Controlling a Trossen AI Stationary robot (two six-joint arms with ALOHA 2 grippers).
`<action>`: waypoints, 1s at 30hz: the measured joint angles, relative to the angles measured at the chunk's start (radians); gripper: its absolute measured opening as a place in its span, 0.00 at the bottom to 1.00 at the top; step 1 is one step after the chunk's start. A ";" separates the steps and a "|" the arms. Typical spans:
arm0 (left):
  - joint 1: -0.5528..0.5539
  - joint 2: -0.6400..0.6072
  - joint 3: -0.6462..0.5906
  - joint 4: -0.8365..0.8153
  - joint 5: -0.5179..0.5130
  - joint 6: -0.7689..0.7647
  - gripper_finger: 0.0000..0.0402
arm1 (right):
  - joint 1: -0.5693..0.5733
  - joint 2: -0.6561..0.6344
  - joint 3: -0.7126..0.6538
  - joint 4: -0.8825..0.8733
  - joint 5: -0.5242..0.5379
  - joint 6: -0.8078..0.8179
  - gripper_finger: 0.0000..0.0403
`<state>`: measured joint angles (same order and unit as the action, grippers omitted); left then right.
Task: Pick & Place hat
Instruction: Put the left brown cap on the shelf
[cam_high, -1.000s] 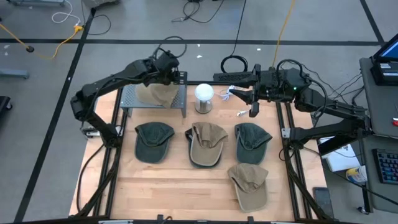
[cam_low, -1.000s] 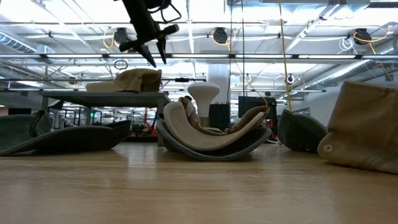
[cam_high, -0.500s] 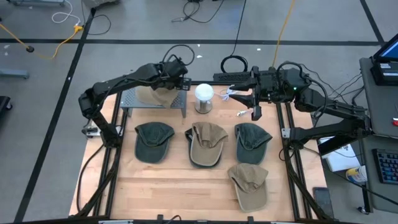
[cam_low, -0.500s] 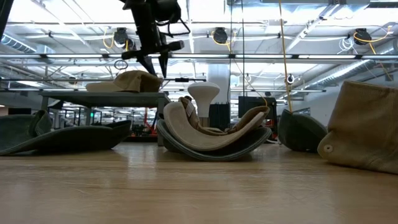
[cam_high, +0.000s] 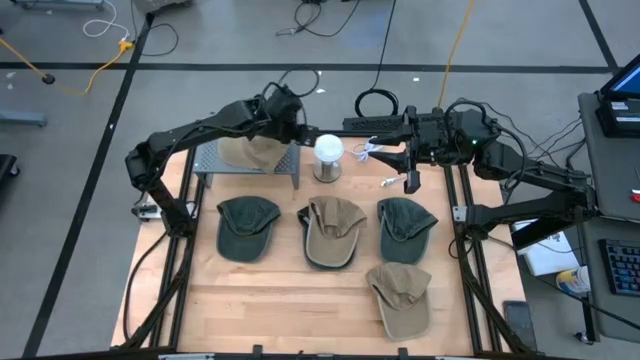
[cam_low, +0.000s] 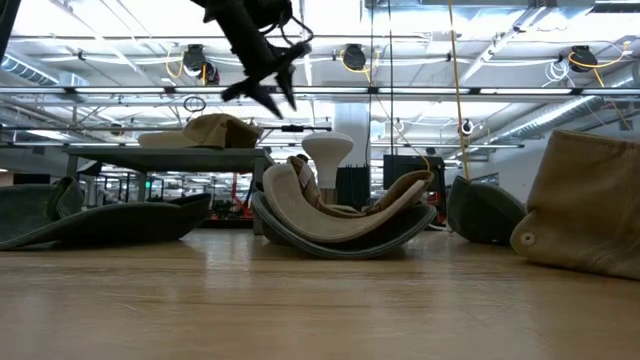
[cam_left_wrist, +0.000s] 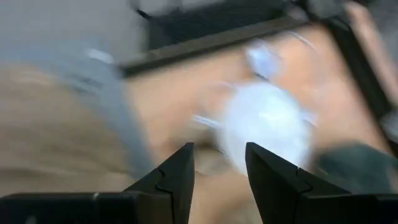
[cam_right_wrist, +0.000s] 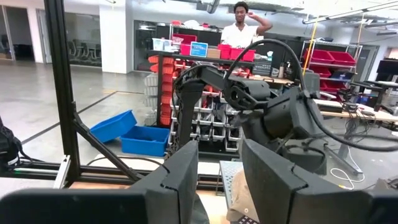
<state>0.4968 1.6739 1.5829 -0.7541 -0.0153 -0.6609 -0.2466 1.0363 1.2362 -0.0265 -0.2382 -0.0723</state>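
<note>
Hats lie across the wooden table: a tan hat rests on the small metal rack at the back left, and in front of it, in a row, sit a dark green hat, a tan hat turned inside up and another dark green hat, with one more tan hat nearer the front edge on the right. Between the rack and the right arm stands a white round-topped stand. The left gripper hangs in the air above the right end of the rack, just beside the white stand; in the low view it is clear of the tan hat on the rack, tilted, with nothing between its fingers. Its own wrist view is blurred by motion, but the two dark fingers stand apart with a gap between them and hold nothing, the white stand showing beyond. The right gripper is held above the table's back right, near the far dark green hat; its fingers stand apart with empty space between them. In that wrist view a person stands in the room beyond, among shelves with red bins, and blue bins lie on the floor.
</note>
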 joint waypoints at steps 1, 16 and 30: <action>-0.002 0.001 0.000 0.034 0.057 0.028 0.36 | 0.000 0.000 0.000 0.000 0.000 0.000 0.29; -0.121 -0.001 0.349 -0.359 -0.389 0.074 0.36 | 0.000 0.000 0.000 0.000 0.000 0.000 0.29; -0.170 0.025 0.441 -0.572 -0.511 -0.029 0.37 | 0.000 0.000 0.000 0.047 -0.002 0.011 0.29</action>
<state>0.3267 1.6993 2.0235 -1.3263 -0.5262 -0.6901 -0.2462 1.0359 1.2362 0.0206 -0.2401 -0.0616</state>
